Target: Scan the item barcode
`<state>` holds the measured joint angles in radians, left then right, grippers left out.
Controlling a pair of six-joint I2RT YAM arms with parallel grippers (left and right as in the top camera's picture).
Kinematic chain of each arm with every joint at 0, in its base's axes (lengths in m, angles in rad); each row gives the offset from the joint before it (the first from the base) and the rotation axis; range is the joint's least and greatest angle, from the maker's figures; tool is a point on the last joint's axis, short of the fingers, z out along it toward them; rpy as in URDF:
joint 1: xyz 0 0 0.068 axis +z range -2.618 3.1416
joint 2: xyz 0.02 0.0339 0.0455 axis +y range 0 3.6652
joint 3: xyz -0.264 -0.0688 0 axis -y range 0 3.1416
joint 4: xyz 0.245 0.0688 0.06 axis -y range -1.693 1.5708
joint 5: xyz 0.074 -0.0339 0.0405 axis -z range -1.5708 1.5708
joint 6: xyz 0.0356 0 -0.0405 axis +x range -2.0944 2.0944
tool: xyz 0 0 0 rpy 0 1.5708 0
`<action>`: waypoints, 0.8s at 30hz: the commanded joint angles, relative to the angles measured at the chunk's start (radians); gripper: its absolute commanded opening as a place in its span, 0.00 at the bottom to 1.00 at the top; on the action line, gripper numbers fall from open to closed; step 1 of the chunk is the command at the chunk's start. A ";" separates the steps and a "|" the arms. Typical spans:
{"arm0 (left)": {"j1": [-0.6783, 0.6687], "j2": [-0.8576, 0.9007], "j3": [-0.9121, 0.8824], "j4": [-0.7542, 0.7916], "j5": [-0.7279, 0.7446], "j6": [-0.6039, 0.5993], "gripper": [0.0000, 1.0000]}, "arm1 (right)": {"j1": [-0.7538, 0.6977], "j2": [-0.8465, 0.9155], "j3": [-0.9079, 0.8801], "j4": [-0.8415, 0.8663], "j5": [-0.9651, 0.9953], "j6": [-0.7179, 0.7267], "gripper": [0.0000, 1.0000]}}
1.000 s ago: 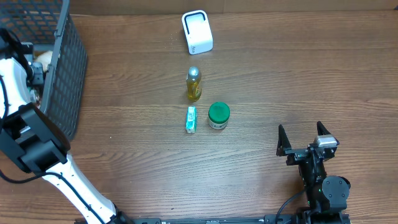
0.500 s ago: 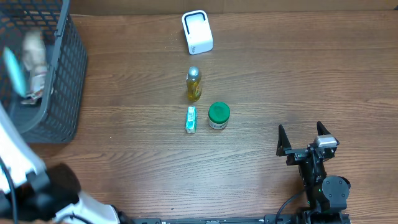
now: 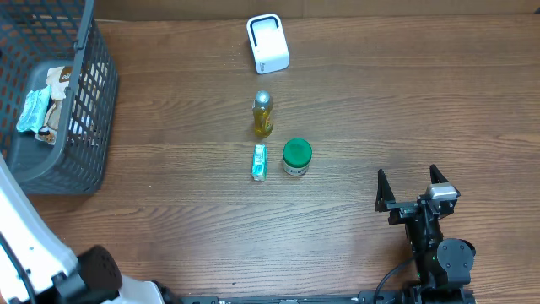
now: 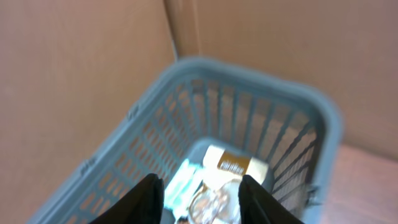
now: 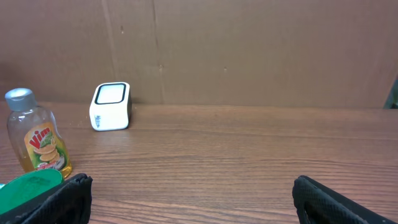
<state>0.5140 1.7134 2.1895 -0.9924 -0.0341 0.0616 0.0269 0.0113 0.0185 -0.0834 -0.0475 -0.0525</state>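
colours i see on the brown wood-grain table (image 3: 422, 101)
white scanner (image 3: 267, 44), yellow bottle (image 3: 262, 118) with silver cap, green jar lid (image 3: 296, 152), grey lattice basket (image 3: 94, 101).

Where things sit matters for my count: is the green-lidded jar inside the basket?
No, the green-lidded jar stands on the table near its middle, well apart from the basket.

Left arm (image 3: 25, 245) up high at the left edge. Left tool (image 4: 199, 180) points more sideways than down, fingers parted, nothing between them. Right tool (image 3: 407, 171) sits low front-right, spread wide, empty.
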 commanded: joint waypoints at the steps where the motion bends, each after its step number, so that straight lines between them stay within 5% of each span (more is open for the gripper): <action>1: 0.025 0.090 -0.028 -0.018 -0.018 -0.019 0.66 | 0.005 -0.005 -0.011 0.002 0.002 -0.001 1.00; 2: 0.031 0.115 -0.028 -0.022 -0.018 -0.006 0.84 | 0.005 -0.005 -0.011 0.002 0.002 -0.001 1.00; 7: 0.043 0.259 -0.028 -0.022 -0.020 0.066 0.94 | 0.005 -0.005 -0.011 0.002 0.002 -0.001 1.00; 24: 0.061 0.676 -0.028 0.055 -0.055 0.216 0.78 | 0.005 -0.005 -0.011 0.002 0.002 -0.001 1.00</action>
<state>0.5655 2.3459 2.1654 -0.9524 -0.0734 0.2314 0.0269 0.0113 0.0185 -0.0834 -0.0479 -0.0525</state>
